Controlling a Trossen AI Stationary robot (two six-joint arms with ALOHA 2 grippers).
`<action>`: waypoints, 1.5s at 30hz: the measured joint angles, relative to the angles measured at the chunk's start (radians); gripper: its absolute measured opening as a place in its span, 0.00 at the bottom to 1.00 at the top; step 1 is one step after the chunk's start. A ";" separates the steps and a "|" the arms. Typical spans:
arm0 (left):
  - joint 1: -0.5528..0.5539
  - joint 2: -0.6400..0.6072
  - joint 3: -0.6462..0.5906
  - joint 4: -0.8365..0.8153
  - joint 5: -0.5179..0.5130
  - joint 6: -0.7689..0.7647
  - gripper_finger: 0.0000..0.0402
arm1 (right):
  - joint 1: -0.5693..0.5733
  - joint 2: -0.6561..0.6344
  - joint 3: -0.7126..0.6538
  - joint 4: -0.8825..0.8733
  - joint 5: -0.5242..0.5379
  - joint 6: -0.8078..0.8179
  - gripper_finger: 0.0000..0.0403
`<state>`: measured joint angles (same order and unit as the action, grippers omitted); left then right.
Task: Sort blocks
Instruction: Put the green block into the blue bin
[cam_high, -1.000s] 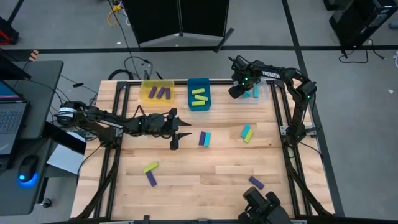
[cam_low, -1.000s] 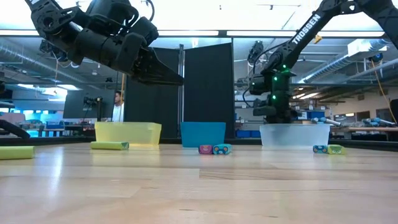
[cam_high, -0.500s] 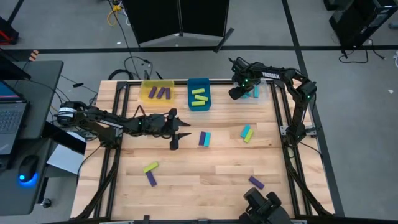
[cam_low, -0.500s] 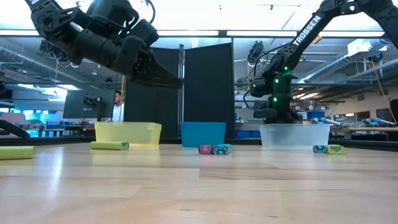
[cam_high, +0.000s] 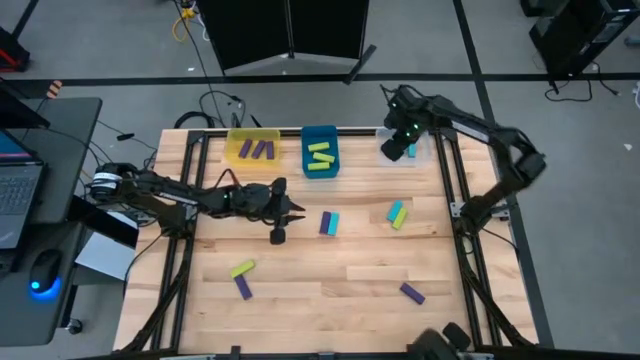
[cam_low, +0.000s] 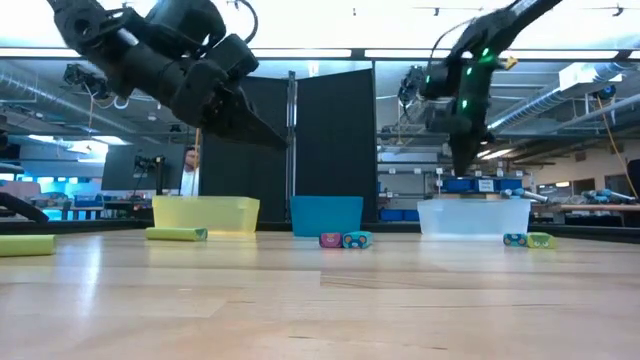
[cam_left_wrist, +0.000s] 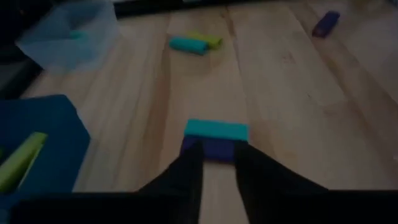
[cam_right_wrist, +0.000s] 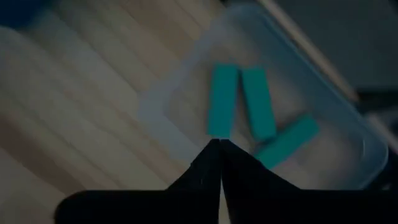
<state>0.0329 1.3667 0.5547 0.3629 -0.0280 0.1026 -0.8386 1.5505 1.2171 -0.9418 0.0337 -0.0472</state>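
Observation:
My left gripper (cam_high: 288, 222) hovers open over the table's middle. In the left wrist view its fingers (cam_left_wrist: 186, 165) stand either side of a purple block (cam_left_wrist: 214, 149) that lies against a cyan block (cam_left_wrist: 216, 130); this pair (cam_high: 328, 222) rests flat on the table. My right gripper (cam_high: 392, 150) is shut and empty above the clear bin (cam_right_wrist: 161, 112), which holds three cyan blocks (cam_right_wrist: 222, 99). Loose on the table are a cyan and lime pair (cam_high: 397, 214), two lime blocks (cam_high: 242, 268) and two purple blocks (cam_high: 243, 287) (cam_high: 412, 293).
The yellow bin (cam_high: 252, 148) with purple blocks, the blue bin (cam_high: 320, 152) with lime blocks and the clear bin (cam_high: 408, 148) stand in a row along the far edge. Bare wood lies in the near middle. A person stands far off in the room behind (cam_low: 189, 170).
My right gripper has risen out of the clear bin and shifted a little toward the table's right edge, while that arm's elbow swung out to the right.

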 joint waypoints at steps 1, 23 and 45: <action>-0.002 -0.001 0.022 -0.041 0.001 0.001 0.20 | 0.017 -0.037 -0.025 0.036 -0.001 -0.001 0.03; -0.251 -0.033 0.398 -1.078 -0.027 -0.415 0.03 | 0.705 -0.360 -0.562 0.807 0.142 0.324 0.02; -0.472 -0.031 0.240 -1.127 0.008 -0.940 0.29 | 0.902 -0.259 -0.563 0.986 0.257 0.341 0.05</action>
<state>-0.4393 1.3361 0.7952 -0.7639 -0.0196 -0.8370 0.0639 1.2919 0.6540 0.0440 0.2905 0.2934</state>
